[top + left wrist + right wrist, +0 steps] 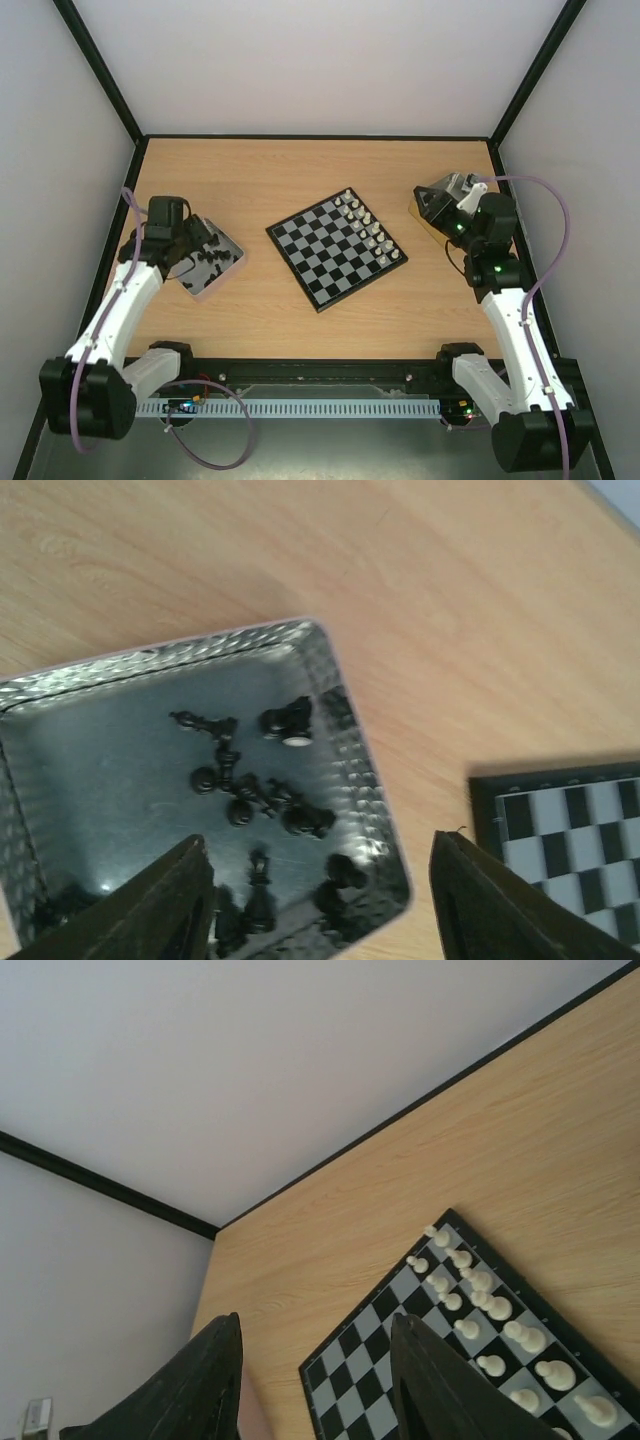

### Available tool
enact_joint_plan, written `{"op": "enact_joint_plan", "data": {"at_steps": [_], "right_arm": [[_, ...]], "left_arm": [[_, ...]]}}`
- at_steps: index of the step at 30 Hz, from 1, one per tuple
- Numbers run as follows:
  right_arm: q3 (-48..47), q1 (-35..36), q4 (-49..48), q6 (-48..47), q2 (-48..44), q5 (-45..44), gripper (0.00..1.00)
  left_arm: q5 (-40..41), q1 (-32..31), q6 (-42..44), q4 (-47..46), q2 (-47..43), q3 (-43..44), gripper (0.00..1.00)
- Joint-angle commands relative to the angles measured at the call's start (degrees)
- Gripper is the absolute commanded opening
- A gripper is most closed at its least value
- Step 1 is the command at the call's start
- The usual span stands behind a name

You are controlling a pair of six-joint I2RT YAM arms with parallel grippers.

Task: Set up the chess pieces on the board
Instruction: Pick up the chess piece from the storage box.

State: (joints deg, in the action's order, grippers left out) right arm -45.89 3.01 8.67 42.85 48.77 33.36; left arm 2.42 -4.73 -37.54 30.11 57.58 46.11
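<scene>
Two arms are working over the tabletop (250, 180), one at each side. The board (325, 262) is sitting in the middle of the tabletop, turned at an angle to its edges. The white pieces (368, 228) are standing upright in two rows along the board's edge that faces the tabletop's far right corner.

The black pieces (250, 790) are lying jumbled in a shallow metal tin (355, 740) near the tabletop's left edge, most of them tipped over and bunched toward the tin's end nearest the board. The tin and the board are lying apart, with bare wood showing between them.

The left fingers (190, 890) are hovering over the tin, standing wide apart with nothing between them, the heap of black pieces showing in the gap.

The right fingers (215, 1370) are hanging by the tabletop's right edge, toward its far corner and well clear of the board. They are standing apart too, more narrowly, and are gripping nothing.
</scene>
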Motion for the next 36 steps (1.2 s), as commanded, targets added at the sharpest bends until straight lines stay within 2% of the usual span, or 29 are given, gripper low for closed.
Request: {"op": "enact_joint_plan", "data": {"at_steps": [1,6,12,20,36], "right_arm": [[-0.8,-0.2,0.5,-4.0,-0.5,-4.4,0.40],[-0.3,-0.1,1.7,-6.2,-2.1,-11.7,0.41],[1.3,-0.1,1.6,-8.0,-2.7,-15.1,0.43],[1.9,-0.1,1.8,-9.0,-2.9,-16.2,0.52],[2.4,-0.1,1.6,-9.0,-2.8,-16.4,0.53]], "left_arm": [[-1.3,2.3,0.5,-1.3,7.4,-0.1,0.57],[-2.4,3.0,1.2,-4.3,17.0,2.2,0.50],[-4.1,3.7,2.3,-5.1,26.0,5.8,0.39],[-2.4,3.8,3.0,-5.9,31.1,8.2,0.35],[-0.6,3.8,4.2,-7.6,37.1,8.7,0.16]]}}
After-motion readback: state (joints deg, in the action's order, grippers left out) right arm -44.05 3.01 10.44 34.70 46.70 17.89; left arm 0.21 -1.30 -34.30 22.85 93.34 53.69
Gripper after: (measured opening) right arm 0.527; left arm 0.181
